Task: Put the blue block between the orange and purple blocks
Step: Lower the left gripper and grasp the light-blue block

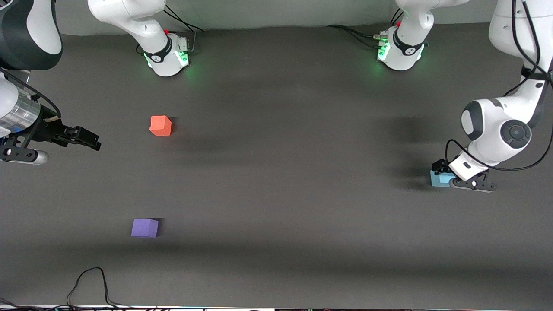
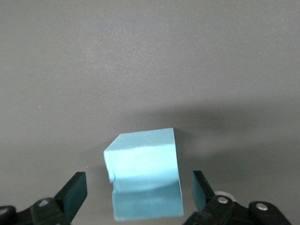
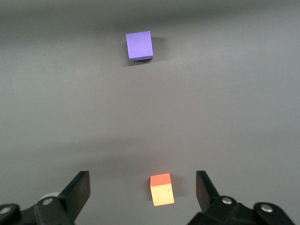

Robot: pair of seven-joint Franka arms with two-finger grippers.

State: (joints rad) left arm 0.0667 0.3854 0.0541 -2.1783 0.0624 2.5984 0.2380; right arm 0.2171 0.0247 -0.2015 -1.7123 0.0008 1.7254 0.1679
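With its fingers wide on either side of the light sky-blue matte cube (image 2: 145,173) at its own end of the table, the left gripper (image 2: 140,197) seems about to grasp, so next comes closing, then carrying it between the orange-red matte cube (image 1: 160,125) and the violet matte cube (image 1: 144,227), while the right gripper (image 3: 143,194) waits wide open.

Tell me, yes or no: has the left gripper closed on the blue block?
No. The left gripper stands open, gaps showing between each finger and the blue block.
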